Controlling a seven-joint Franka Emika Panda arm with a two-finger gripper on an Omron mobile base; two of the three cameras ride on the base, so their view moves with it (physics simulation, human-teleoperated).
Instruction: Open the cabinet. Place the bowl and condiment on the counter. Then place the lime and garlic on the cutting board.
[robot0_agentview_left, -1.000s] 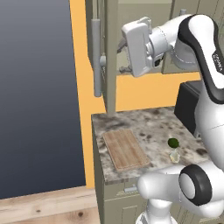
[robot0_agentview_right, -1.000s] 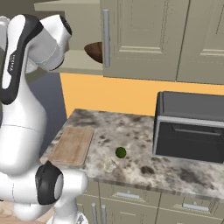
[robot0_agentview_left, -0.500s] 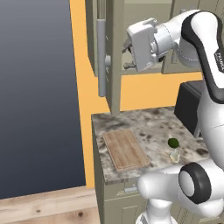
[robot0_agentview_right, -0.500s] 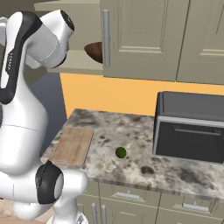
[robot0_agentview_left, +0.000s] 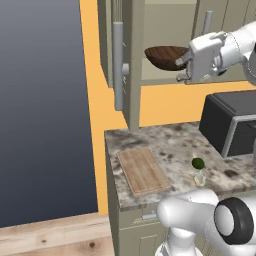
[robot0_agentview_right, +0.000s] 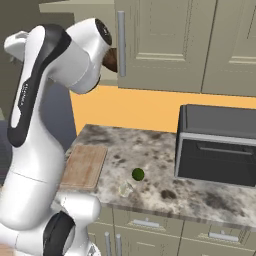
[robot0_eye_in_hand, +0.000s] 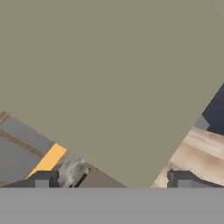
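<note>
step in hand: cabinet door looks open; judged next is fetching the wide dark brown wooden bowl (robot0_agentview_left: 167, 56) off the shelf
cabinet: olive-grey wall cabinet (robot0_agentview_left: 131, 60), left door swung out edge-on, long grey bar handle (robot0_agentview_left: 118, 65) facing the camera
hand: robot hand (robot0_agentview_left: 186, 67) at shelf height just beside the bowl's right rim, fingers spread wide, nothing between them; contact with the rim cannot be told
hand view: two dark fingertips (robot0_eye_in_hand: 43, 178) well apart over a flat olive panel
bowl: sits on the open shelf, tilted slightly, inside the opening
grip advice: take the near rim with one finger inside, one outside; lift before pulling out, so the base clears the shelf lip
condiment: not made out here
lime: small round dark green lime (robot0_agentview_left: 198, 163) on the speckled grey-brown surface (robot0_agentview_left: 170, 140)
garlic: small whitish bulb (robot0_agentview_left: 199, 178) just beside the lime, toward the front edge
board: flat light-brown wooden cutting board (robot0_agentview_left: 143, 170) near the left front corner, bare
edges: open door stands left of the exit path; black boxy appliance (robot0_agentview_left: 231, 129) below right
open room: bare stretch of surface between board and appliance suits the bowl
</note>
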